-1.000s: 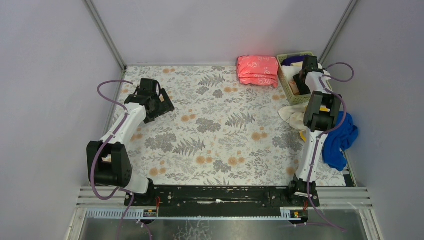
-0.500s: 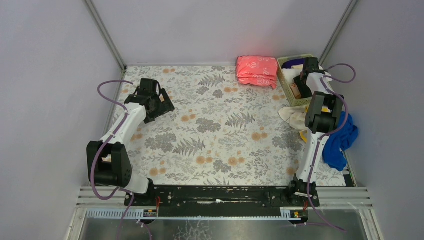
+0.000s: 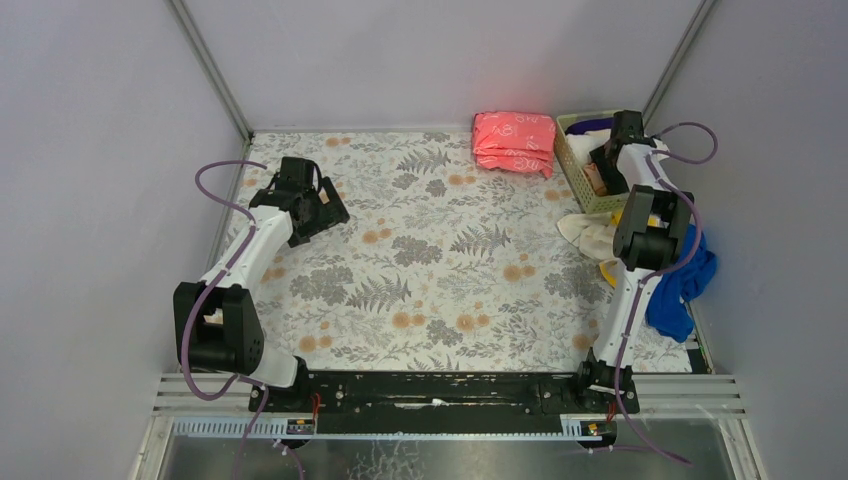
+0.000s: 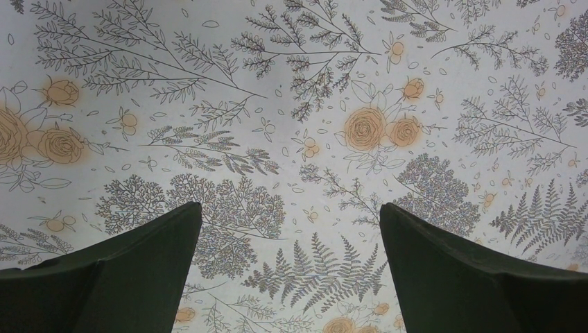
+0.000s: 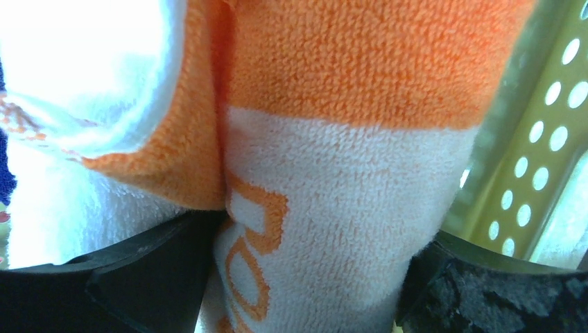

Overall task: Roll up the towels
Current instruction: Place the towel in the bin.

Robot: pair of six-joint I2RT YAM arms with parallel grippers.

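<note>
**Top view.** My left gripper [image 3: 322,207] hangs over the far left part of the flower-printed table cover [image 3: 440,260], with nothing near it. My right arm reaches to the far right corner, where my right gripper [image 3: 602,168] points down into the yellow-green basket [image 3: 566,152]. A folded pink stack [image 3: 515,141] lies just left of the basket. On the cover in front of the basket lie loose cream-white towels [image 3: 583,229]. A plain blue towel [image 3: 679,287] is crumpled at the right edge of the table, beside my right arm. A small piece of a yellow towel [image 3: 606,270] shows between the cream-white and blue ones. A dark blue cloth [image 3: 588,125] sits at the far end of the basket.

**Left wrist view.** My two fingers [image 4: 142,267] stand wide apart with only the printed cover showing between them. This gripper is open and holds nothing.

**Right wrist view.** A white towel with an orange band and orange lettering fills the whole gap between my fingers [image 5: 142,277]. Its pile meets the inner face of each. From this I cannot tell whether the jaws are pressing on it or only standing against its sides. The towel lies inside the basket, whose perforated wall shows at the right. A white cloth [image 5: 90,62], glaring in the light, lies against the towel's left side.
</note>
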